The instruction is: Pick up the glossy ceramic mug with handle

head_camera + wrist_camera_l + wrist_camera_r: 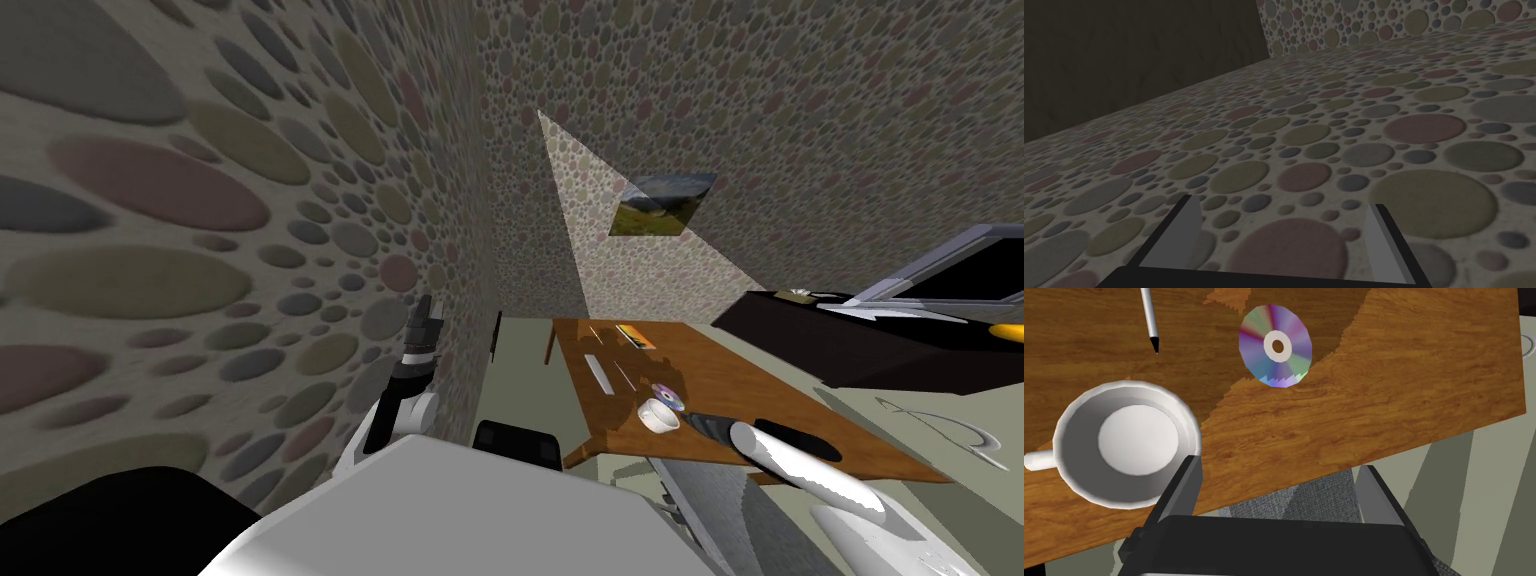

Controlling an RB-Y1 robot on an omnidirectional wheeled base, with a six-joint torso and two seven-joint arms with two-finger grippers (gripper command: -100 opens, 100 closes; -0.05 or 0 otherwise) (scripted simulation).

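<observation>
A white mug (1126, 448) with a short handle (1038, 460) stands upright on the wooden table (1374, 388), near its front edge. Seen from my head, the mug (660, 414) sits just ahead of my right forearm. My right gripper (1279, 475) hovers above the table's edge, open, with nothing between its fingers. The mug lies beside it, outside one finger (1186, 488), whose tip overlaps the rim in the wrist view. My left gripper (1284, 220) is open, held up by the spotted wall; that arm (415, 365) rises at my left.
A shiny disc (1275, 345) and a pen (1149, 318) lie on the table beyond the mug. More small items (635, 335) sit farther back. A grey chair seat (1319, 503) is under the table's edge. A dark cabinet (860, 340) stands to the right.
</observation>
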